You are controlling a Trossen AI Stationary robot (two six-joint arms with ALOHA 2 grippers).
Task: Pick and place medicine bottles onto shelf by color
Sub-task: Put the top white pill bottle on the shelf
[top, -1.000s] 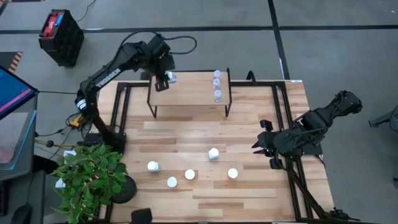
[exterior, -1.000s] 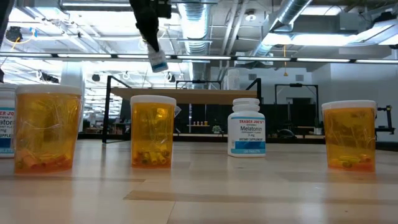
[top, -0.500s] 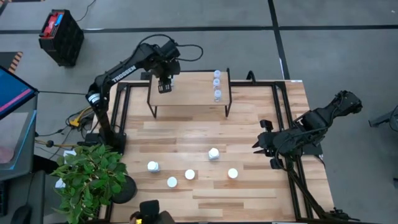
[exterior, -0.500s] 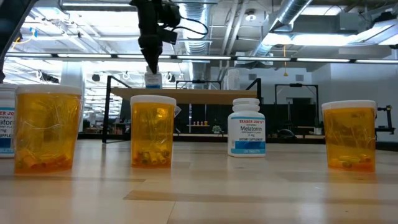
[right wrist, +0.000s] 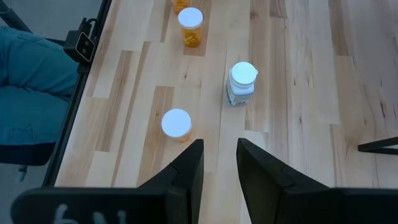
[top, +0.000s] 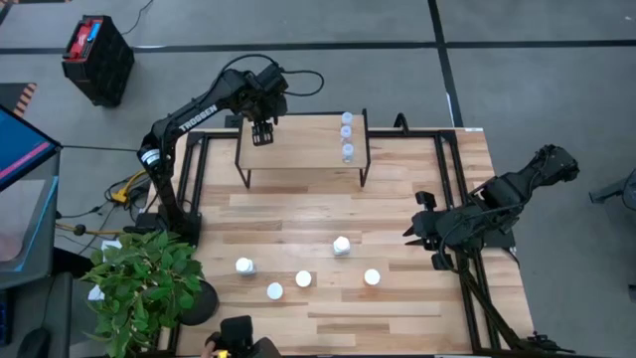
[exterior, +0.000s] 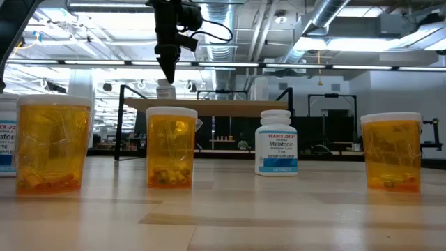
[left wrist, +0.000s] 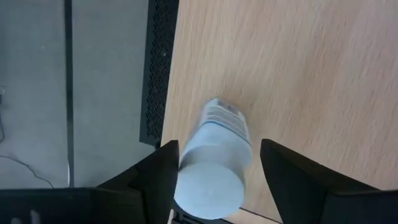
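Medicine bottle (exterior: 276,142) on the table reads "Trader Joe's Melatonin".

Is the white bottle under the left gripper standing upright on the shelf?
Upright: the white bottle stands cap-up on the shelf, between the left gripper's jaws.

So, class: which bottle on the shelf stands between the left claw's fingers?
The white bottle at the shelf's left end, alone under the left claw. The other three bottles stand in a row at the right end, away from any claw.
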